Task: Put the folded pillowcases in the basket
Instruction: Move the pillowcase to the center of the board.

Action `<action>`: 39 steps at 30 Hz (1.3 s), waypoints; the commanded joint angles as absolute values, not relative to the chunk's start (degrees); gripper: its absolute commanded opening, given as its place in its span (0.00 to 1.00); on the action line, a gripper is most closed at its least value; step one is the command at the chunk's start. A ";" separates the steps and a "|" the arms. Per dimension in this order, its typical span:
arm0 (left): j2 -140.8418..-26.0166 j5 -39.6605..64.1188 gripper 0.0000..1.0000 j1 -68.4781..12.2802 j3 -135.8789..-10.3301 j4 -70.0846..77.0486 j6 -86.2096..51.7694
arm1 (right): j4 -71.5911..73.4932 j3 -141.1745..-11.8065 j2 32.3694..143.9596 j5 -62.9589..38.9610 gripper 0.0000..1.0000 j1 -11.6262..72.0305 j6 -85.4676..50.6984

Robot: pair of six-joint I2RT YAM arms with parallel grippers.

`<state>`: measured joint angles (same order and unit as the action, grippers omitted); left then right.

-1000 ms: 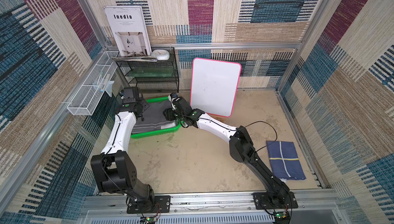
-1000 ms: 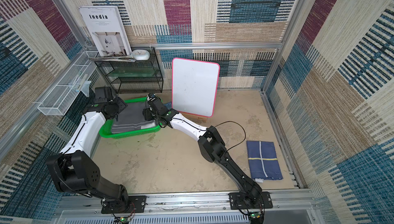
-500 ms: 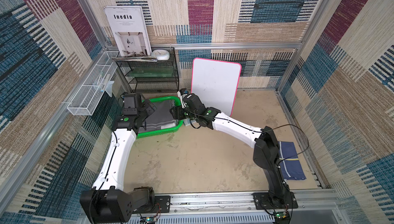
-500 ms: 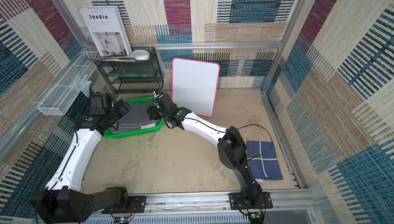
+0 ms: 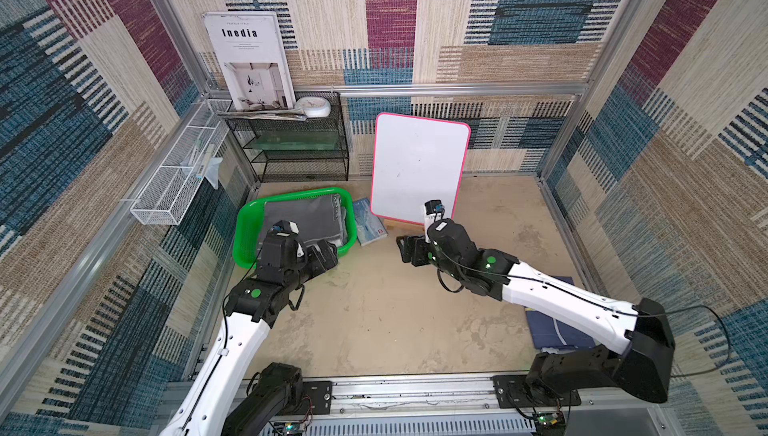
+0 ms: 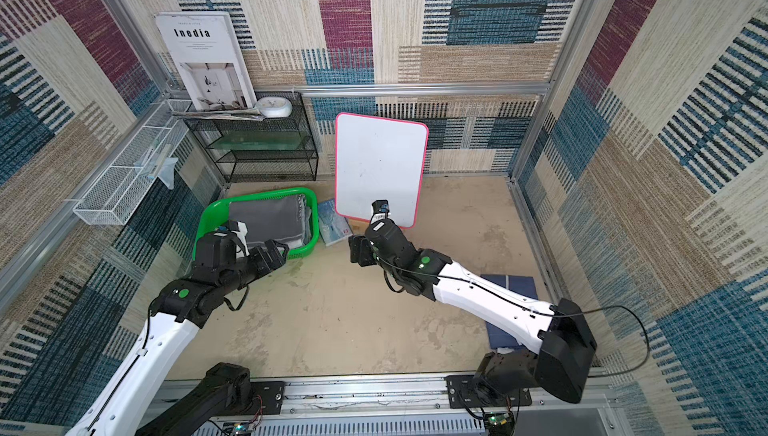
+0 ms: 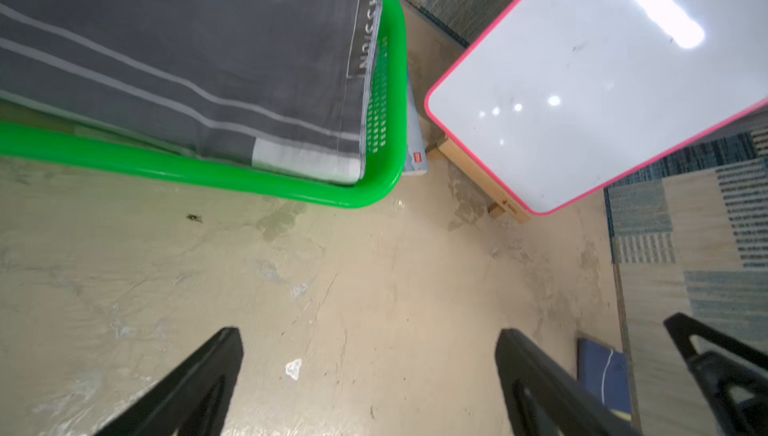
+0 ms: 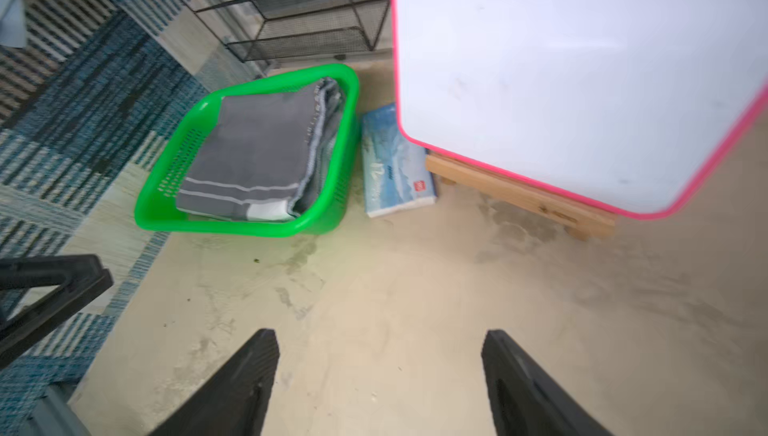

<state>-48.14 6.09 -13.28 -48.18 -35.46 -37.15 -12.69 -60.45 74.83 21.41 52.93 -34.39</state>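
Left gripper [image 5: 327, 252] [image 6: 277, 250] is wide open and empty in both top views. It hangs above the sandy floor [image 5: 374, 322] just off the near right corner of the bright green perforated plastic basket [image 5: 248, 222] [image 6: 204, 218]. The folded grey pillowcase with pale stripes [image 5: 303, 218] [image 6: 270, 216] lies flat inside that basket, touched by neither arm. The right gripper [image 5: 405, 249] [image 6: 356, 250] is also spread and holds nothing. It sits well to the right of the basket, in front of the pink-rimmed whiteboard [image 5: 419, 168] [image 6: 380, 164]. A pale blue booklet [image 5: 368, 222] [image 6: 332, 222] lies on the floor between basket and whiteboard. A folded navy cloth [image 5: 548, 330] [image 6: 507, 288] lies by the right wall, partly under the right arm.

The left wrist view shows the left gripper [image 7: 369, 332] with its black fingers [image 7: 216, 363] far apart over bare floor. Beyond them the pillowcase [image 7: 187, 39] fills the basket [image 7: 208, 172], its printed hem toward the perforated end wall. The whiteboard [image 7: 582, 101] leans on a wooden stand [image 7: 511, 209].

The right wrist view is slightly blurred. The right gripper [image 8: 379, 332] gapes over the floor, and the pillowcase [image 8: 257, 151] sits wholly within the basket [image 8: 249, 228]. The booklet [image 8: 395, 164] is just beside the basket, and part of the left gripper [image 8: 50, 288] shows at the edge.
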 commanded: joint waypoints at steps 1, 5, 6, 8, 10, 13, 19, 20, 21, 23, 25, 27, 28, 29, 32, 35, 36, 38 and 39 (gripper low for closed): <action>-44.23 9.83 1.00 -16.73 -42.72 -37.70 -38.68 | -17.45 -53.11 67.86 31.31 0.88 51.84 -37.60; -41.50 8.47 1.00 -20.73 -36.41 -37.80 -40.58 | -21.43 -44.13 60.79 32.26 0.92 46.62 -39.68; -41.29 8.15 1.00 -21.54 -35.28 -37.72 -41.03 | -22.14 -42.35 59.56 32.17 0.93 44.86 -40.12; -41.22 7.25 1.00 -23.31 -33.79 -37.37 -41.33 | -23.14 -39.75 57.92 32.41 0.96 42.04 -40.90; -41.33 6.14 1.00 -24.76 -33.15 -37.14 -41.23 | -23.30 -37.39 57.35 31.82 0.98 38.35 -41.54; -41.60 5.76 1.00 -25.79 -33.05 -37.13 -40.75 | -23.55 -35.26 57.94 28.48 0.98 32.03 -42.36; -40.17 4.71 1.00 -26.37 -32.67 -37.18 -39.57 | -24.79 -33.11 59.50 26.17 1.00 20.75 -43.42; -39.87 4.53 1.00 -26.37 -32.46 -37.18 -39.39 | -24.71 -32.76 59.35 26.03 1.00 19.22 -43.42; -39.39 4.27 1.00 -26.37 -32.13 -37.13 -39.31 | -24.46 -32.15 59.11 25.95 1.00 17.38 -43.37; -38.49 4.00 1.00 -26.40 -31.42 -36.87 -39.05 | -23.53 -31.41 58.93 25.25 1.00 13.88 -42.75; -37.48 3.87 0.99 -26.37 -30.79 -36.58 -38.94 | -22.19 -30.60 58.95 24.14 1.00 10.60 -42.10; -36.59 3.96 1.00 -26.46 -30.43 -36.15 -38.80 | -20.20 -29.64 59.41 21.80 1.00 7.11 -41.33; -36.27 3.89 1.00 -26.46 -30.33 -36.04 -38.71 | -19.46 -29.30 59.77 20.93 1.00 5.82 -41.14; -35.98 3.74 1.00 -26.46 -30.32 -35.95 -38.60 | -18.65 -29.03 60.30 20.01 1.00 4.48 -41.03; -35.19 3.30 1.00 -26.46 -30.23 -35.73 -38.30 | -16.02 -28.14 62.35 17.50 1.00 1.42 -40.59; -34.28 2.82 1.00 -26.46 -29.98 -35.59 -38.20 | -14.25 -27.44 64.74 14.64 1.00 -0.50 -40.60; -33.98 2.81 1.00 -26.46 -29.83 -35.56 -38.28 | -14.18 -27.53 65.41 13.70 1.00 -0.63 -40.94; -33.64 2.64 1.00 -26.45 -29.64 -35.59 -38.34 | -12.99 -26.71 65.96 10.55 1.00 -0.61 -41.24; -33.71 2.47 1.00 -26.46 -29.54 -35.51 -38.41 | -12.98 -26.57 66.28 8.95 1.00 -0.55 -41.24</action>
<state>-33.82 3.42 -26.46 -29.69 -36.27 -38.89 -15.27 -27.07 65.63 14.48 -0.43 -41.04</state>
